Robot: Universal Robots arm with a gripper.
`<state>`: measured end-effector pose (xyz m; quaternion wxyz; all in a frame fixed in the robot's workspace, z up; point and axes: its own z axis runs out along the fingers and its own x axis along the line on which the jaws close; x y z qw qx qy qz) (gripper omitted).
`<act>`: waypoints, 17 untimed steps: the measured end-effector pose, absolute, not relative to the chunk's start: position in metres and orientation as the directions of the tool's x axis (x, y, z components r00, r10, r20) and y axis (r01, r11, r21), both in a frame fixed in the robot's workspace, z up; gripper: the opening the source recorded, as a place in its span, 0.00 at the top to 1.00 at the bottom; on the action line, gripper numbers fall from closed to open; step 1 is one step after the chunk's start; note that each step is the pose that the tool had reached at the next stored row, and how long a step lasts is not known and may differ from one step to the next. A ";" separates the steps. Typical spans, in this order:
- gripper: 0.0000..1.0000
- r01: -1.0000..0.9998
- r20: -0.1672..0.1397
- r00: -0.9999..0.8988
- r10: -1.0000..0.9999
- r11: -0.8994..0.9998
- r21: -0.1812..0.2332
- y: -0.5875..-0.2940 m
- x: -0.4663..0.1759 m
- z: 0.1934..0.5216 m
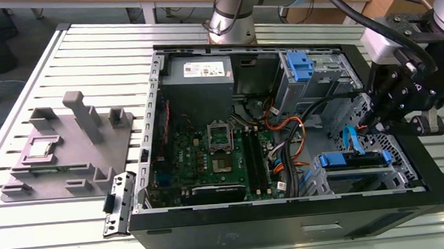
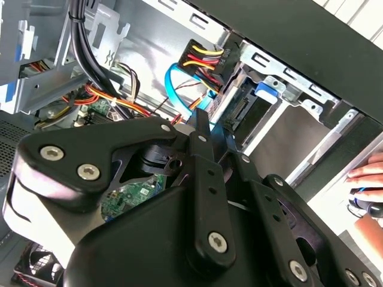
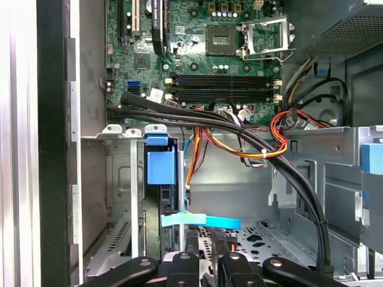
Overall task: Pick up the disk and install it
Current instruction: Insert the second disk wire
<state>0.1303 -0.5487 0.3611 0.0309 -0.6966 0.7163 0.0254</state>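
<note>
Disk (image 1: 351, 159) is what we see seated in the lower drive bay of the open computer case (image 1: 288, 224), at the corner nearest the exterior view's right. From that view we make out its blue plastic bracket along the top edge, with a dark slab under it between the grey metal walls of the cage (image 1: 395, 175). In the first wrist view the disk (image 3: 160, 179) stands on edge in its slot, showing a blue tab at the end and a narrow dark side below; its label is not visible to us. In the second wrist view we see a blue corner of it (image 2: 266, 89) beside the connector end.

A light blue data cable (image 1: 350, 139) curves just above the bay, and a bundle of red, yellow and black power wires (image 2: 203, 60) ends in a plug close to the disk.

Our gripper (image 1: 386, 128) hangs over the case just above the bay, apart from the disk. The jaws are slightly open. A person's hand (image 2: 368, 179) rests at the second wrist view's edge, outside the case.

The green motherboard (image 1: 208, 154) lies on the case floor, and the case sits on a slatted desk (image 1: 89, 57).
</note>
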 end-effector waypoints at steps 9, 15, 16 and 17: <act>0.76 -1.000 -0.080 -0.028 -0.996 0.028 -0.007 -0.545 0.130 0.361; 0.76 -1.000 -0.080 -0.028 -0.996 0.028 -0.007 -0.544 0.131 0.361; 0.76 -1.000 -0.080 -0.027 -0.996 0.028 -0.007 -0.544 0.131 0.361; 0.76 -1.000 -0.080 -0.027 -0.996 0.028 -0.007 -0.544 0.131 0.361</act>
